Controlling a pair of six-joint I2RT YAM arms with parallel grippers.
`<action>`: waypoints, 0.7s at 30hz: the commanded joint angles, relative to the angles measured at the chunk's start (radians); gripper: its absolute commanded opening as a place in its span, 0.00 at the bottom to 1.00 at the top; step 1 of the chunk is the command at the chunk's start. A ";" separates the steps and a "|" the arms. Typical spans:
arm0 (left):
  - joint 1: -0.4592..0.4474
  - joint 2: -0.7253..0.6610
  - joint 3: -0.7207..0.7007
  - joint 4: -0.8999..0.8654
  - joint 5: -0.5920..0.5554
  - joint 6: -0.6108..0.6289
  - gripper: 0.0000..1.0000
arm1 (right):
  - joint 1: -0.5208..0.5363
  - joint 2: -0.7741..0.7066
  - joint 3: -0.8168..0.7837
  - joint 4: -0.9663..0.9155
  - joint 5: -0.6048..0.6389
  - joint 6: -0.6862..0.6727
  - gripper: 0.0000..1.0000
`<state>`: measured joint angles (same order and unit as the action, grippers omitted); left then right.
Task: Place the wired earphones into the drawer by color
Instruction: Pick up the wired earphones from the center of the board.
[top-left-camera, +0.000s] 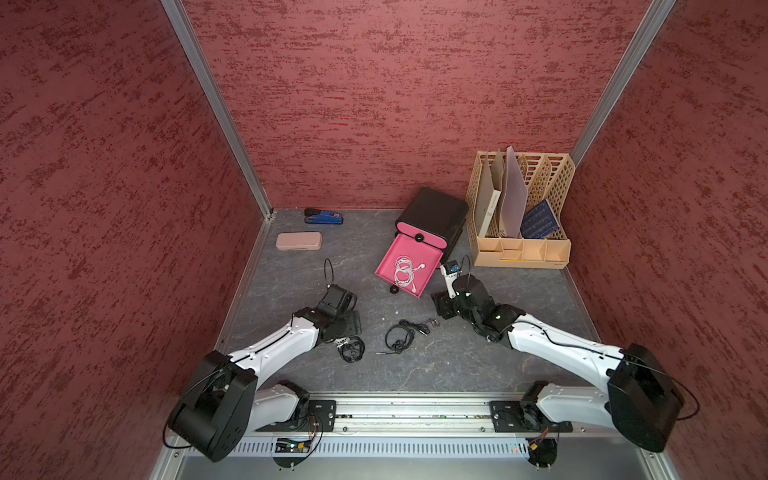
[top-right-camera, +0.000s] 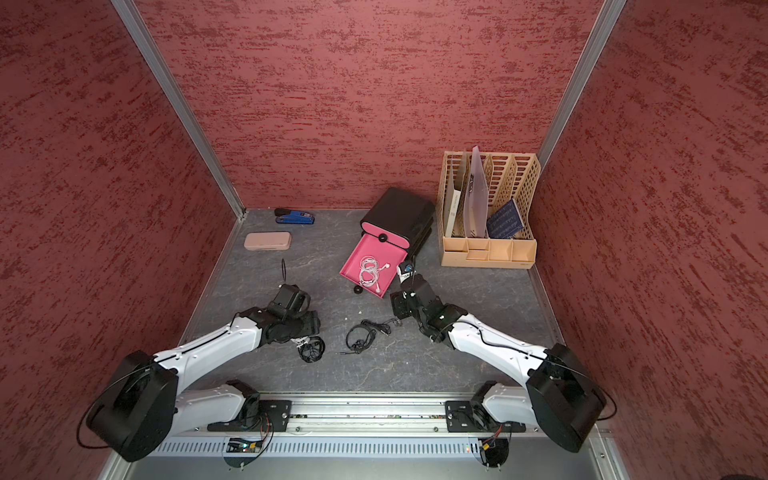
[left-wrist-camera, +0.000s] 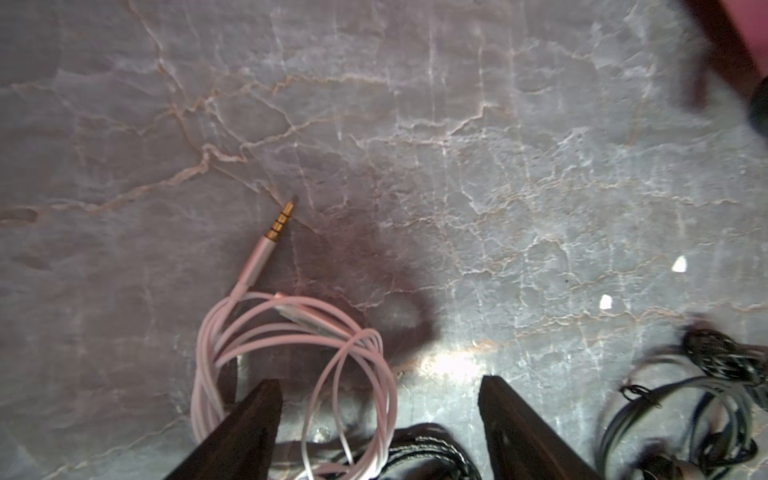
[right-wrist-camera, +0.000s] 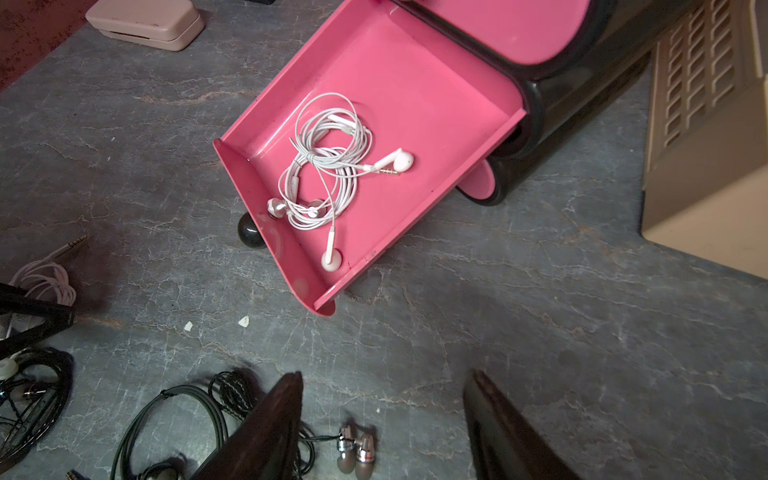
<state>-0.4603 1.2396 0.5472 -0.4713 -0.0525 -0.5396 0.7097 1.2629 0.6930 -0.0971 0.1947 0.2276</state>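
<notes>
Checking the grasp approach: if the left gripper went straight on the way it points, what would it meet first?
Probably the pale pink earphone coil, whose loops lie on the table between the open jaws of the left gripper. Depth is unclear, so how close it is cannot be told.

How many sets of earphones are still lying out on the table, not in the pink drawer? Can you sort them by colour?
Black earphones: 2
Pale pink earphones: 1
Total: 3
</notes>
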 joint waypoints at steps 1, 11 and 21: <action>-0.008 0.030 0.035 0.005 -0.001 0.000 0.73 | -0.004 0.006 0.032 0.010 0.006 0.001 0.66; -0.013 0.064 0.046 0.011 0.012 0.006 0.45 | -0.004 0.006 0.032 0.008 0.008 0.002 0.66; -0.014 0.118 0.069 0.004 0.039 0.023 0.19 | -0.004 0.004 0.031 0.007 0.006 0.002 0.66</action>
<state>-0.4679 1.3388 0.5945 -0.4706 -0.0250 -0.5259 0.7097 1.2629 0.6930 -0.0975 0.1947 0.2276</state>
